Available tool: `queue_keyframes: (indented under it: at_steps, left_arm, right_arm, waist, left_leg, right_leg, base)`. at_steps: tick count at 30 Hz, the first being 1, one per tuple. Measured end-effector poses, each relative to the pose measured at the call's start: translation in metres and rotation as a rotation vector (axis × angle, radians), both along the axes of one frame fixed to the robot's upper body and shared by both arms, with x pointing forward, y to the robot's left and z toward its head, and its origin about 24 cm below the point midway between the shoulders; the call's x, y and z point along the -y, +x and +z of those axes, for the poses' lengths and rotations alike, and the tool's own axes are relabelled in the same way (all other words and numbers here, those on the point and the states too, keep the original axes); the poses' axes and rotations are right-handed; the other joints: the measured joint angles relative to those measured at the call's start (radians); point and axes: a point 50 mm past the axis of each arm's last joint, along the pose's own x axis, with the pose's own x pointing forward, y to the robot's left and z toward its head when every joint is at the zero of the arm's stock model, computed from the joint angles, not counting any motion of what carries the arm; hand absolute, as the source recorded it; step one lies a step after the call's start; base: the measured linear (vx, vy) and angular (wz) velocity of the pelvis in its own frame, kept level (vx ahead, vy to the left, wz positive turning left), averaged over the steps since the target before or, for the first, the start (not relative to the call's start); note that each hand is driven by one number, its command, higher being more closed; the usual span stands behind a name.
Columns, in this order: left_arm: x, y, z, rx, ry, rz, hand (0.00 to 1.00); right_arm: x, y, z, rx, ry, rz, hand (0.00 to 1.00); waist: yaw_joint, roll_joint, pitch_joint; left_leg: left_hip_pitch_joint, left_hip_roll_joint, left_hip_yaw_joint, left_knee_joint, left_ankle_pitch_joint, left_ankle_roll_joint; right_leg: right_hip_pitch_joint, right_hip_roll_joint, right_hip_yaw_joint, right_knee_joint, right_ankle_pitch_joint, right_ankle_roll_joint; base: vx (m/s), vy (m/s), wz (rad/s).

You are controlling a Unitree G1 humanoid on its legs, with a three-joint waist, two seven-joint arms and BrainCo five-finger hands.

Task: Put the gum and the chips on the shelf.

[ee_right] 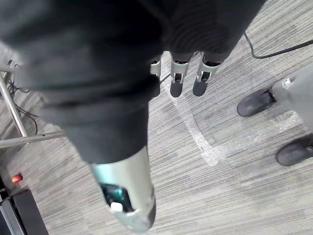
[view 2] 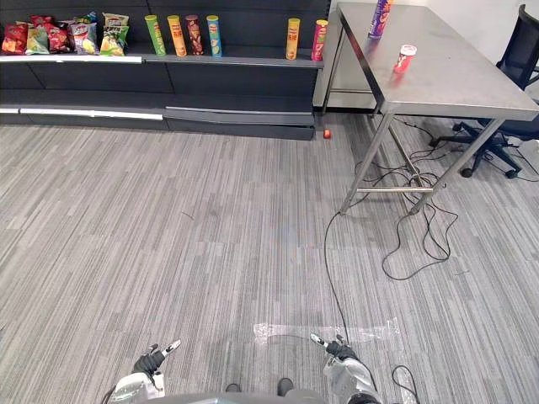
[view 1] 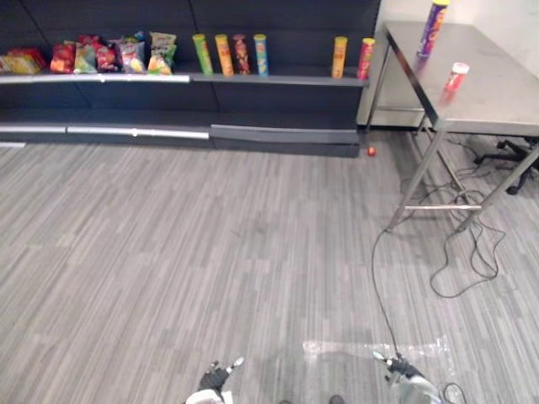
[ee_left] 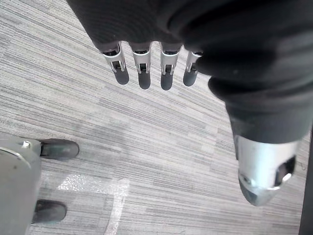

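Observation:
A tall purple chips tube [view 1: 434,28] stands at the far end of the steel table [view 1: 497,97] on the right. A small red-and-white gum tub [view 1: 456,76] stands nearer on the same table. The dark shelf [view 1: 278,80] runs along the back wall. My left hand [view 1: 217,376] and right hand [view 1: 397,367] hang low over the floor at the bottom of the view, far from the table and the shelf. Both are open and hold nothing. The left hand's fingers [ee_left: 143,68] and the right hand's fingers [ee_right: 177,78] point down at a slant at the carpet.
The shelf carries several chips tubes [view 1: 223,54] and snack bags [view 1: 109,55]. A small red ball [view 1: 370,151] lies on the floor by the shelf's end. Cables [view 1: 472,252] trail under the table, and an office chair [view 2: 514,93] stands behind it. A clear tape strip [view 1: 370,348] marks the floor.

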Motion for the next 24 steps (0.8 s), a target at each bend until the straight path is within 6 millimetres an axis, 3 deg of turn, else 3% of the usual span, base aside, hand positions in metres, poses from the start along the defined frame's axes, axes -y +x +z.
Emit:
queue_keyframes:
  at_steps: [9, 24]
  left_arm:
    - [0.016, -0.014, -0.007, -0.041, -0.045, -0.019, 0.0]
    - [0.017, -0.016, -0.007, -0.05, -0.043, -0.035, 0.0]
  right_arm:
    - [0.001, -0.045, -0.012, -0.113, 0.005, -0.014, 0.0]
    - [0.004, -0.053, -0.013, -0.131, -0.008, -0.022, 0.0]
  waist:
    - [-0.004, 0.004, -0.001]
    - [-0.003, 0.002, -0.007]
  left_leg:
    - [0.018, -0.002, 0.007, -0.004, 0.013, 0.018]
    - [0.044, -0.007, 0.005, -0.043, 0.04, 0.021]
  right_leg:
    - [0.012, -0.001, 0.0, 0.005, -0.001, 0.0]
    - [0.03, -0.003, -0.002, -0.017, 0.012, 0.007]
  base:
    - [-0.06, -0.022, -0.01]
    - [-0.02, -0.01, 0.0]
